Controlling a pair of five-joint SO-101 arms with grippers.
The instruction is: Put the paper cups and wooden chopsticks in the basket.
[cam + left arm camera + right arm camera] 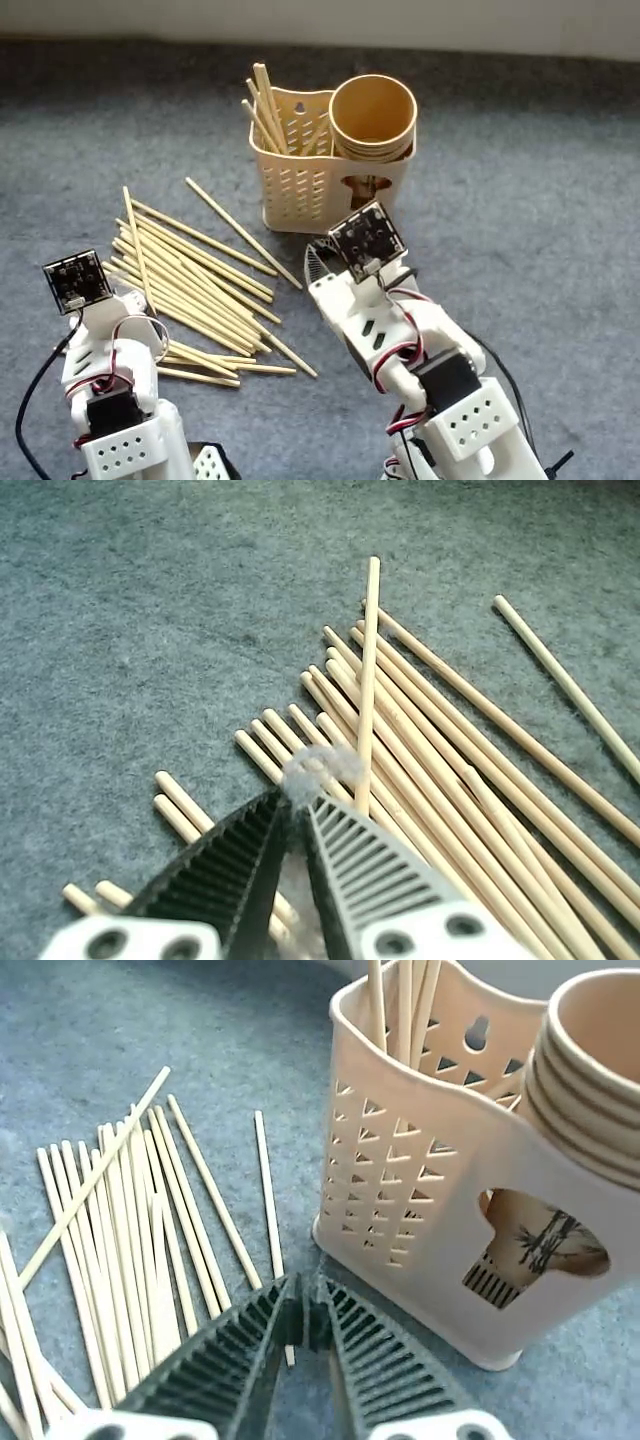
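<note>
A beige perforated basket [300, 185] [420, 1190] stands on the grey carpet, with several wooden chopsticks [268, 110] upright in it and a stack of paper cups [373, 118] [590, 1070] in its right side. Many loose chopsticks [190, 280] [430, 760] [120, 1230] lie in a pile to the basket's left. My left gripper [300, 792] is shut just above the near ends of the pile, with a tuft of grey fluff at its tips. One chopstick [368, 670] lies across the others. My right gripper [305, 1300] is shut and raised in front of the basket, over a single chopstick [268, 1195].
Grey carpet [540, 230] covers the whole work area, with open floor to the right of the basket and to the far left. A pale wall edge [320, 20] runs along the back. The right arm's body [420, 370] sits close to the pile's right end.
</note>
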